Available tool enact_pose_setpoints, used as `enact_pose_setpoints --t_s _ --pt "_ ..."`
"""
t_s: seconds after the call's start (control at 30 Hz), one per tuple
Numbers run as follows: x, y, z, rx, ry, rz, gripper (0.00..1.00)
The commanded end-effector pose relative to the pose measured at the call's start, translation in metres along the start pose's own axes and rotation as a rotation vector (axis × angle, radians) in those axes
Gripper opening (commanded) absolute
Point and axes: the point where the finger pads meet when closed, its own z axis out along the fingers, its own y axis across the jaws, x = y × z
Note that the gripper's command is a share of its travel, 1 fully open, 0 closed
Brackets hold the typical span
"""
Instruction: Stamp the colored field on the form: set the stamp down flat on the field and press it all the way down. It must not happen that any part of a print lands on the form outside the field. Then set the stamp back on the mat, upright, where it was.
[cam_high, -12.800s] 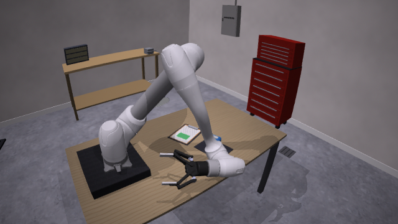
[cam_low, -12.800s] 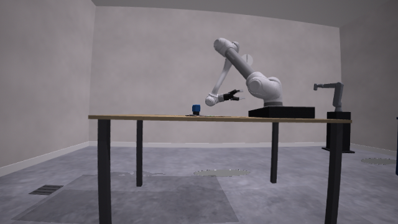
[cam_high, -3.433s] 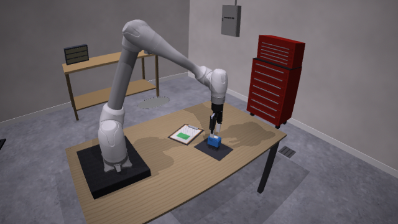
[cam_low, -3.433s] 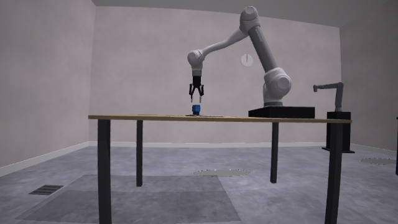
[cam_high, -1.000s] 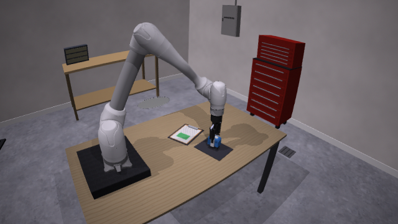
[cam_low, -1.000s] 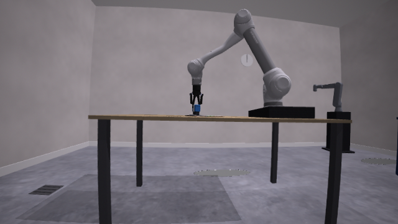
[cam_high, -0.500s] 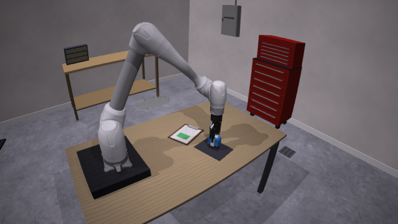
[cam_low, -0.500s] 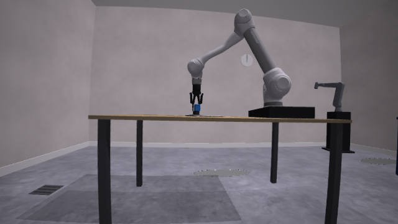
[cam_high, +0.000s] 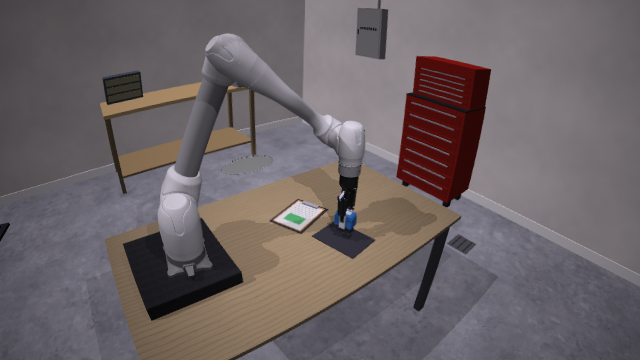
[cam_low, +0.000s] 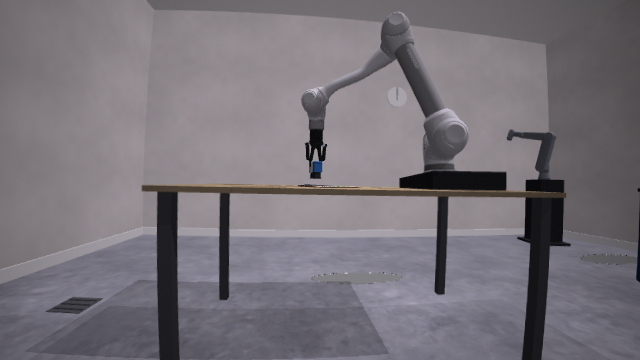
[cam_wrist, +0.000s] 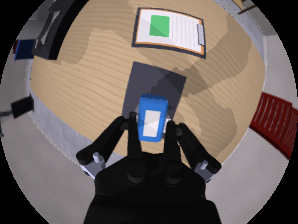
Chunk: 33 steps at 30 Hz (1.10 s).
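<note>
Tool (cam_high: 345, 220) clamped on blue stamp (cam_high: 351, 219), upright, raised above mat (cam_high: 345, 240); green field (cam_high: 294, 218) beside, toward bench's base-side edge.

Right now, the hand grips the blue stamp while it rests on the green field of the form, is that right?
Not quite. The hand does grip the blue stamp, but the exterior view shows it lifted off the table, and the top view places it over the dark mat, beside the form, not on the green field.
</note>
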Motion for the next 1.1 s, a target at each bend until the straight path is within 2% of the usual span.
enact_pose_setpoints --t_s 0.0,0.07,0.13,0.2,0.3,0.7,1.07 --pt "0.000 0.000 0.000 0.000 0.000 0.000 0.19" --pt "0.001 0.000 0.000 0.000 0.000 0.000 0.19" --pt "0.020 0.004 -0.001 0.000 0.000 -0.003 0.19" --pt "0.020 0.004 -0.001 0.000 0.000 -0.003 0.19" --pt "0.091 0.013 -0.001 0.000 0.001 -0.013 0.19" --pt "0.259 -0.002 -0.001 0.000 0.000 -0.037 0.19" --pt "0.286 0.000 -0.002 0.000 0.000 -0.037 0.19"
